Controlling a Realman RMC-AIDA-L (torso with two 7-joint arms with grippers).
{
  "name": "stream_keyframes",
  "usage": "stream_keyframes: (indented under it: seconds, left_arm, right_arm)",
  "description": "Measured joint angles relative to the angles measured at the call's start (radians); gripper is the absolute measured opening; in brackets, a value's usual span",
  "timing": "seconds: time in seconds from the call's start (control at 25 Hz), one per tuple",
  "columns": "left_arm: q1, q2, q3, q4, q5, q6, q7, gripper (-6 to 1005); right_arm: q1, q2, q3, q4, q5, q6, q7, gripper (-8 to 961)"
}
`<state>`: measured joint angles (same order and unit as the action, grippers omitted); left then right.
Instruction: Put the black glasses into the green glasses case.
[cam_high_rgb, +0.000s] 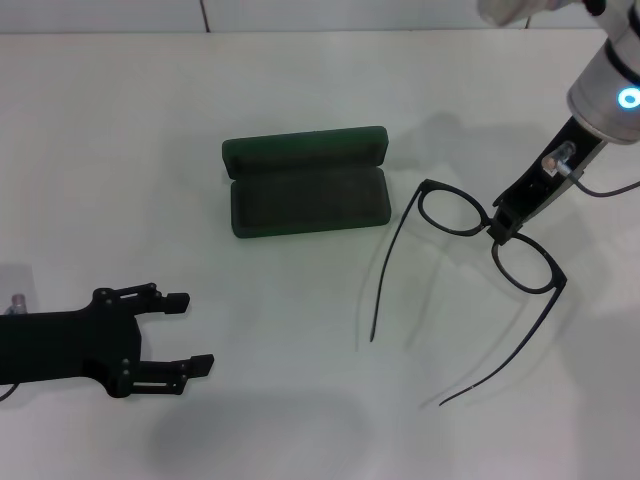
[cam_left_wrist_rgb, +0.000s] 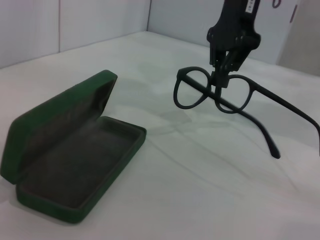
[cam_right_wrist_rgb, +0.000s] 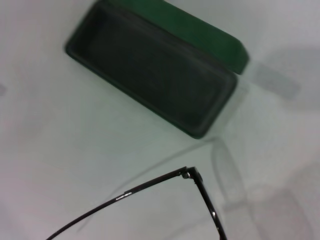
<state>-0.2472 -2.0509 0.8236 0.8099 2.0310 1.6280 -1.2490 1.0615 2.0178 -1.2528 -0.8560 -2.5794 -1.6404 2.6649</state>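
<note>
The right gripper (cam_high_rgb: 497, 225) is clamped on the bridge of the glasses (cam_high_rgb: 520, 262), its slim black fingers pinching the frame between the two lenses. In the left wrist view the glasses (cam_left_wrist_rgb: 235, 95) hang from the gripper (cam_left_wrist_rgb: 220, 82) clear of the table, lenses upright. The frame is thin, matte black, with two rounded rims; both long temple arms are unfolded and sweep toward the near side in gentle curves, tapering to fine tips. In the right wrist view only a hinge corner and a slender temple of the glasses (cam_right_wrist_rgb: 192, 174) show.

The case (cam_high_rgb: 305, 182) lies just left of the glasses, apart from them, near the middle of the table (cam_high_rgb: 300, 420). It is a dark green rectangular shell with rounded corners, lying open: the lid stands up along the far edge, and the shallow tray faces up, lined with dull, dark, felt-like material. The left wrist view shows the case (cam_left_wrist_rgb: 70, 165) with a soft, slightly fuzzy outer skin.

The left gripper (cam_high_rgb: 165, 340) rests at the near left, well apart from the case, its two angular black fingers spread and holding nothing. The table is smooth, plain white.
</note>
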Motion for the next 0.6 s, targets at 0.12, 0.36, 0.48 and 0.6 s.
stream_keyframes:
  seconds: [0.12, 0.36, 0.48, 0.6]
  left_arm:
    - [-0.001, 0.000, 0.000, 0.000, 0.000, 0.006, -0.023, 861]
    - [-0.005, -0.002, -0.002, -0.003, -0.001, 0.022, -0.026, 862]
    - [-0.013, -0.007, -0.004, -0.017, -0.001, 0.019, -0.027, 862]
    - [-0.027, -0.007, -0.006, -0.045, -0.001, 0.016, -0.030, 862]
  right_arm:
    - [-0.003, 0.000, 0.058, -0.007, 0.009, -0.030, -0.033, 39]
    - [-0.069, -0.003, 0.160, -0.063, 0.103, -0.008, -0.133, 39]
    - [-0.097, -0.003, 0.174, -0.081, 0.141, 0.026, -0.174, 39]
    - [-0.142, -0.001, 0.175, -0.112, 0.196, 0.085, -0.221, 39]
